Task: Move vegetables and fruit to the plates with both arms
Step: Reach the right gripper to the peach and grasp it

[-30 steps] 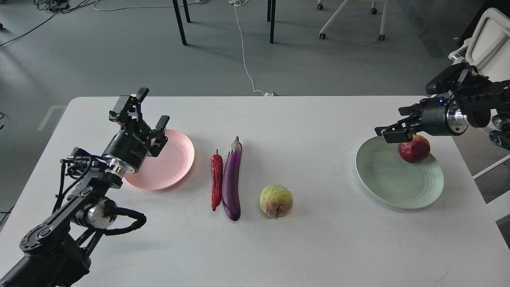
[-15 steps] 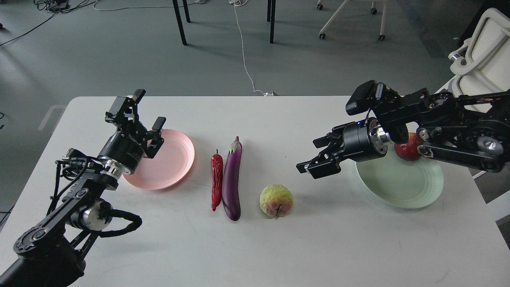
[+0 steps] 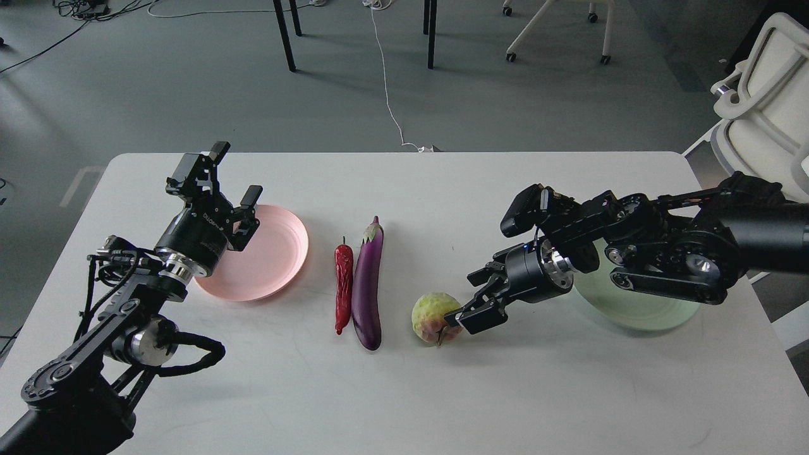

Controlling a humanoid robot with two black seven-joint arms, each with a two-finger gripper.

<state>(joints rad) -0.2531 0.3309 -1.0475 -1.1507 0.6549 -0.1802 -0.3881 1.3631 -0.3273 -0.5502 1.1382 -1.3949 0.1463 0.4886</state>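
Observation:
The purple eggplant (image 3: 368,284) and the red chilli pepper (image 3: 343,285) lie side by side at the table's middle. The bumpy yellow-green fruit (image 3: 433,316) sits to their right. My right gripper (image 3: 473,297) is open, its fingers right beside that fruit's right side. The mint green plate (image 3: 638,308) is at the right, mostly behind my right arm; the red apple is hidden. My left gripper (image 3: 224,175) is open and empty above the left part of the pale pink plate (image 3: 272,256).
The white table (image 3: 404,392) has bare surface along its front. A white chair (image 3: 765,101) stands off the right rear corner. Table legs, chair legs and a cable are on the floor behind.
My right arm left the red apple on the green plate and swung left and down across the table to the yellow-green fruit. The left arm has barely moved.

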